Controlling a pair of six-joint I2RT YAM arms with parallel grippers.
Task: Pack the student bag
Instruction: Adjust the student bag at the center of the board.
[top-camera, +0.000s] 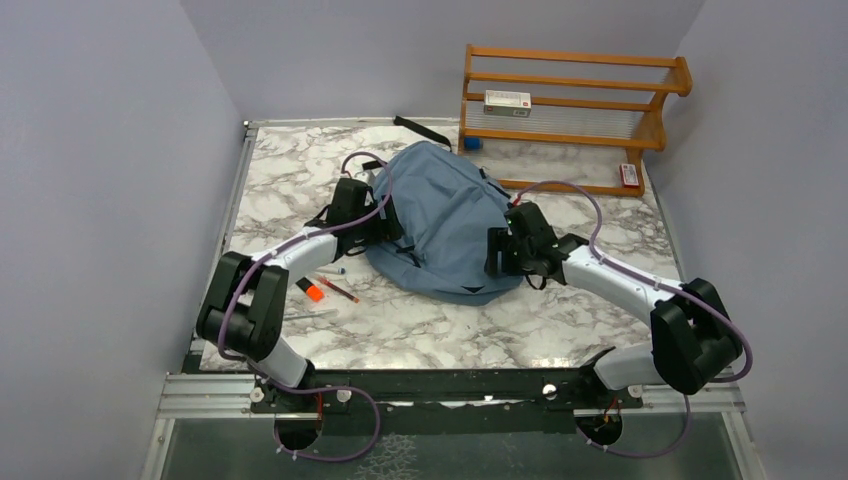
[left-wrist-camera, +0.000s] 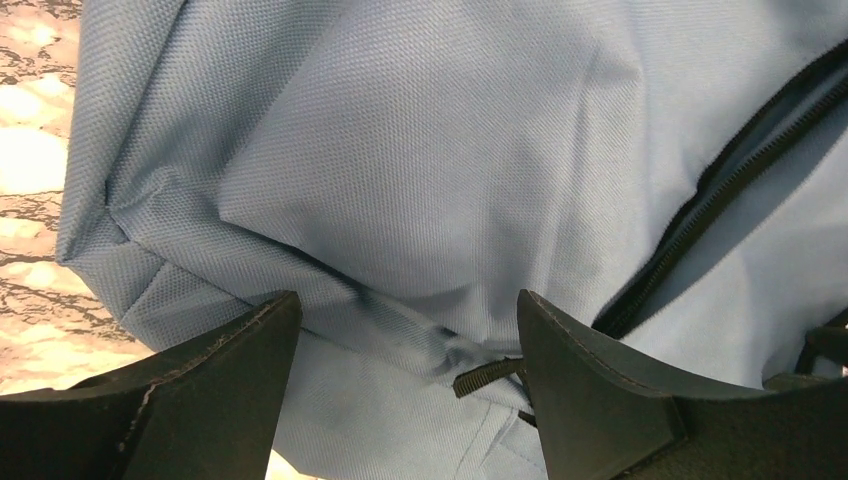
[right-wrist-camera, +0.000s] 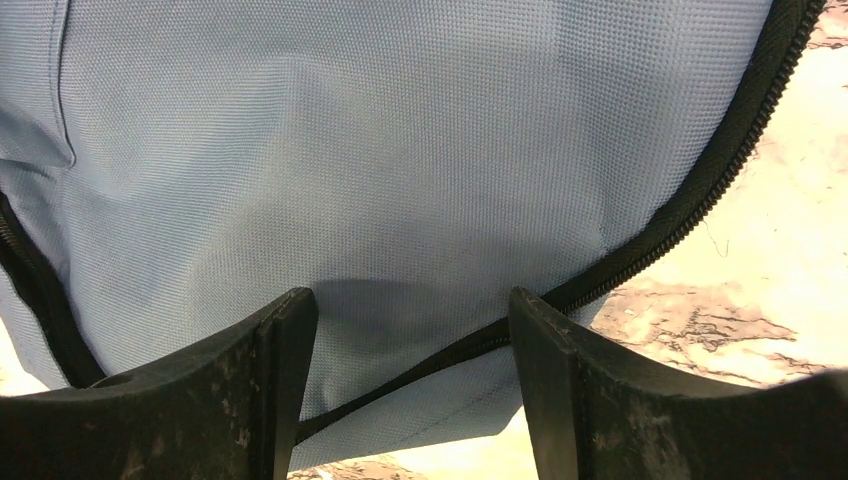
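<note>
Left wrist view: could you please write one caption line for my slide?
Open left gripper facing the dusty-blue student bag, its black zipper running toward one finger.

Your marble table (top-camera: 430, 330) carries the student bag (top-camera: 445, 225) at its middle, pens (top-camera: 336, 288) just left of it, and a wooden rack (top-camera: 570, 115) at the far right.

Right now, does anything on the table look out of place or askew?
Yes: an orange marker and pens lie loose at odd angles left of the student bag, beside the left arm. The bag itself lies slumped and creased. Nothing looks spilled or damaged.
</note>
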